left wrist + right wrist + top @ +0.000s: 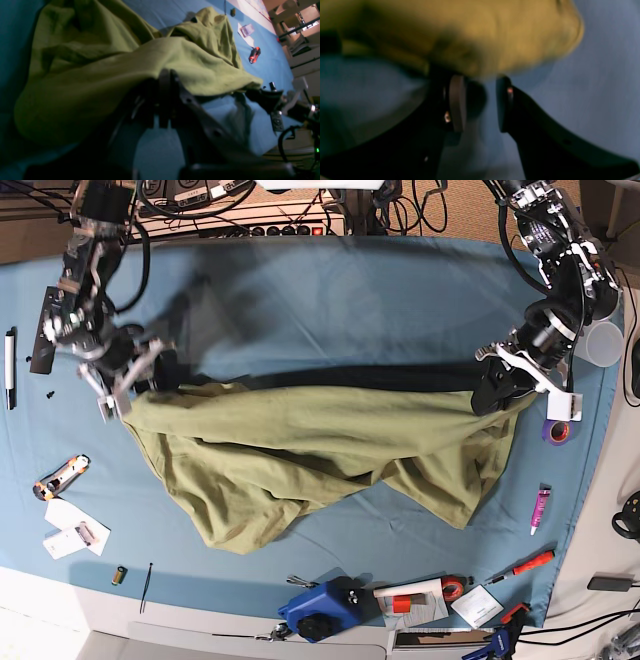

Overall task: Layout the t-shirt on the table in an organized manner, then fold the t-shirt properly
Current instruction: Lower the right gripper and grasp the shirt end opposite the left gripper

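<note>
While the olive t-shirt (320, 450) hung stretched between the two arms and sagged in loose folds onto the blue surface (330, 290), the left tool (497, 383) was pressed together on one top corner and the right tool (478, 102) stood spread, its pads just under the cloth edge. Soft, light and limp, the shirt would likely droop wherever unsupported, so a seam or shoulder corner seemed the best hold.

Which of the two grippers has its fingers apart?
The right gripper: a clear gap shows between its fingers, below the t-shirt. The left gripper is shut on the cloth.
</note>
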{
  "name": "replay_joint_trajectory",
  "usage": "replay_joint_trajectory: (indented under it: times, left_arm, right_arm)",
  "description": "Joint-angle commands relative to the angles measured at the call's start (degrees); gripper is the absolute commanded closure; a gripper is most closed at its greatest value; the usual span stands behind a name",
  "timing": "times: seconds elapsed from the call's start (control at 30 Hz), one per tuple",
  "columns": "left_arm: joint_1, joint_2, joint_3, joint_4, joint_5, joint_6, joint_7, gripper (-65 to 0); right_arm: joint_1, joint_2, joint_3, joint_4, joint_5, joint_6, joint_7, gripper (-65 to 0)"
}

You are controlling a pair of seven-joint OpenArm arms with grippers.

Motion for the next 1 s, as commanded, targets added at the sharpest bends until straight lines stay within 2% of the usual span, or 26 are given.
replay_joint_trajectory:
  times: [0.0,0.27,0.43,0.6,0.8,0.87,0.97]
  left_arm:
    - [-0.6,-0.5,-0.1,1.1,-1.5,-0.4,-1.3,0.0]
    - [-0.6,-0.5,-0.1,1.1,-1.5,-0.4,-1.3,0.0]
    - [-0.6,-0.5,-0.1,1.1,-1.5,-0.4,-1.3,0.0]
    - [-0.8,-0.5,-0.1,1.1,-1.5,-0.4,-1.4,0.0]
    - [-0.8,-0.5,-0.1,1.1,-1.5,-0.4,-1.3,0.0]
    - [-0.8,-0.5,-0.1,1.1,-1.5,-0.4,-1.3,0.0]
    - [-0.8,-0.5,-0.1,1.1,-1.5,-0.4,-1.3,0.0]
  right_arm:
    - [2.5,0.9,-0.4,-0.5,0.5,-0.4,1.8,-19.8]
    - [17.6,0.9,-1.7,-19.3,0.9,-0.2,2.1,-19.8]
    - [22.6,0.8,-1.7,-20.3,4.1,2.5,2.2,-19.8]
    - [27.4,0.8,-1.7,-23.8,1.2,1.9,4.0,-19.8]
    - [29.6,0.8,-1.6,-30.7,1.3,1.9,3.6,-19.8]
    - [29.7,1.0,-0.7,-29.9,4.8,2.1,0.5,-19.8]
    - [29.6,0.9,3.5,-25.7,15.1,4.3,-7.1,-19.8]
